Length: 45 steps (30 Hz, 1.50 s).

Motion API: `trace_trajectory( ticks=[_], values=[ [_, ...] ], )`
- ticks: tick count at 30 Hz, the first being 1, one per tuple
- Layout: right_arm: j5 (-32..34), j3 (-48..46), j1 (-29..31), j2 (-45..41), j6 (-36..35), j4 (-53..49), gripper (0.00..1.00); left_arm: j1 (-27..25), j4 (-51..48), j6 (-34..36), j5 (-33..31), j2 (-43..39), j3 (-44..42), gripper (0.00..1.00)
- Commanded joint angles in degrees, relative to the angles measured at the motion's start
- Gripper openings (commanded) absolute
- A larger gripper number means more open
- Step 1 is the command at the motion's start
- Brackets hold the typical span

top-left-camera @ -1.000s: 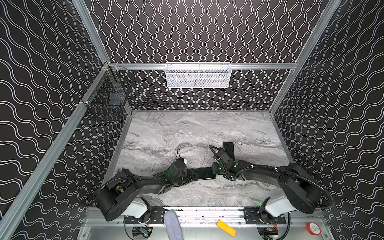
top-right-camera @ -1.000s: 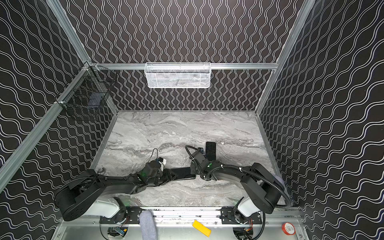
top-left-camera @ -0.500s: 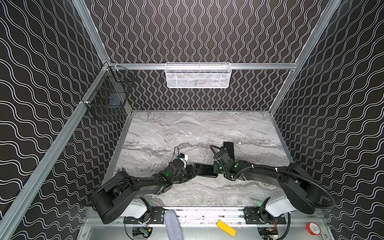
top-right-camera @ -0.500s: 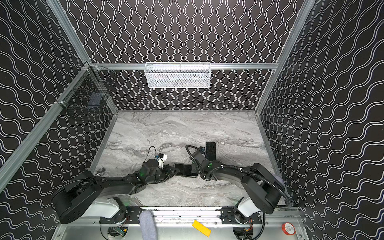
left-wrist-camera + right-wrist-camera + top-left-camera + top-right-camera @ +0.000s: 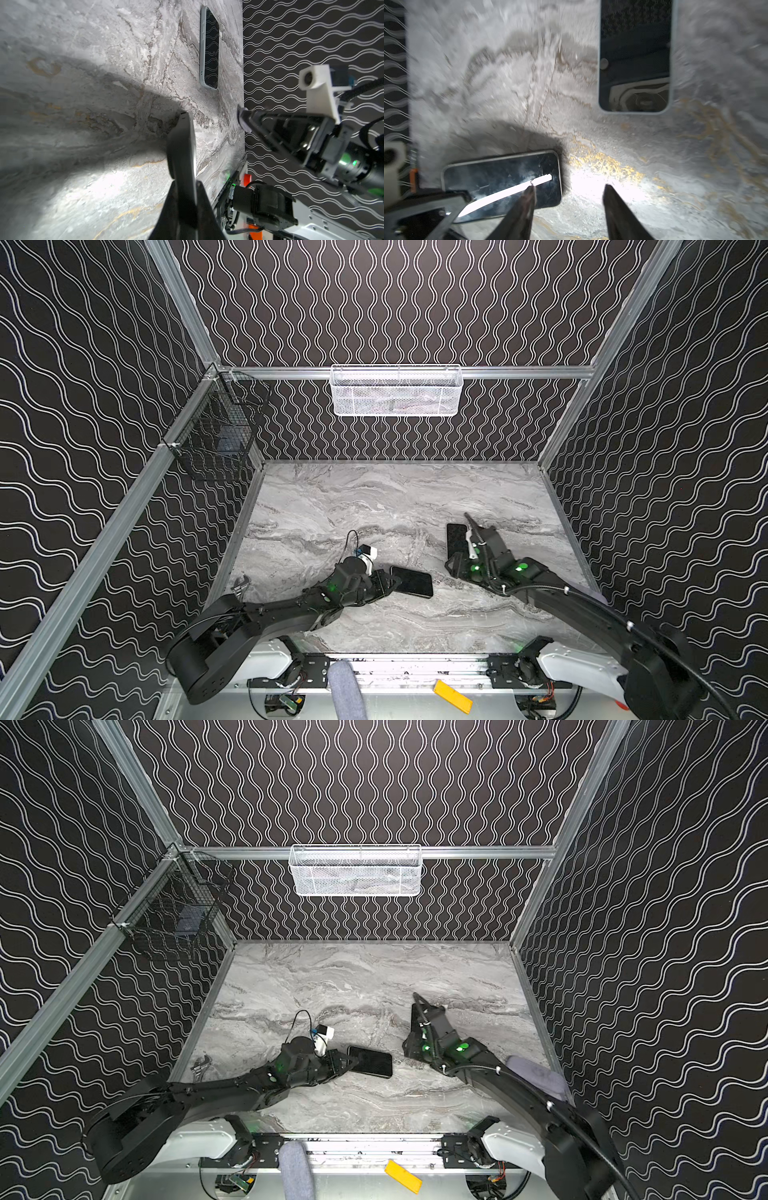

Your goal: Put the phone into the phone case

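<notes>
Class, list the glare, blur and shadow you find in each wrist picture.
Right wrist view: a glare streak crosses the phone, the table is smeared with blur, and a white hot spot washes it out at the right pincer. Left wrist view: a broad dark shadow falls across the table, while the phone case mirrors the wavy wall.

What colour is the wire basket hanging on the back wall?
White: the basket is fine white mesh, clearest in both top views.
</notes>
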Motion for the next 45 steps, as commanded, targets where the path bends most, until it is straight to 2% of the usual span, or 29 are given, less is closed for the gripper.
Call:
trace_trajectory(
  ticks=[1, 6, 9, 13, 16, 19, 21, 26, 30, 33, 40, 45],
  values=[
    [-8.3, -2.0, -3.7, -5.2, -3.5, 1.7, 0.61, 0.2, -6.2, 6.1, 1.0, -3.3, 3.5, 0.00],
    [-19.2, -3.4, -9.7, -12.4, -5.4, 6.1, 0.66, 2.9, -12.1, 11.3, 5.8, -8.2, 9.5, 0.00],
    [-25.6, -4.0, -12.6, -15.7, -5.2, 9.9, 0.67, 6.8, -12.8, 12.8, 11.6, -8.8, 12.4, 0.00],
    [-36.0, -6.0, -15.5, -18.8, -2.3, 19.1, 0.69, 12.4, -9.5, 11.5, 20.9, -7.8, 14.2, 0.00],
    [-42.5, -7.4, -16.7, -19.3, -0.2, 25.2, 0.71, 15.6, -5.7, 9.1, 27.2, -7.1, 15.0, 0.00],
    [-46.1, -7.9, -17.3, -18.3, -0.5, 27.3, 0.76, 17.4, -6.2, 9.5, 31.7, -7.2, 17.4, 0.00],
    [-48.1, -8.4, -17.3, -17.4, 0.2, 29.4, 0.78, 18.2, -8.3, 10.3, 33.2, -7.9, 19.1, 0.00],
    [-55.9, -12.6, -17.4, -14.3, 8.0, 45.3, 0.83, 20.3, -11.6, 11.1, 35.2, -8.6, 22.1, 0.00],
    [-59.2, -15.0, -17.2, -11.1, 15.2, 57.6, 0.83, 20.6, -7.4, 8.0, 36.7, -7.3, 22.1, 0.00],
    [-60.7, -15.5, -16.2, -8.8, 18.1, 62.8, 0.83, 20.6, -4.0, 5.6, 37.2, -6.2, 21.5, 0.00],
    [-57.5, -14.7, -11.0, -5.3, 15.3, 61.8, 0.84, 20.6, -3.5, 5.1, 37.0, -6.0, 22.3, 0.00],
    [-56.8, -15.5, -10.9, -3.2, 18.5, 68.5, 0.83, 20.6, -2.6, 4.2, 36.8, -5.6, 22.2, 0.00]
  ],
)
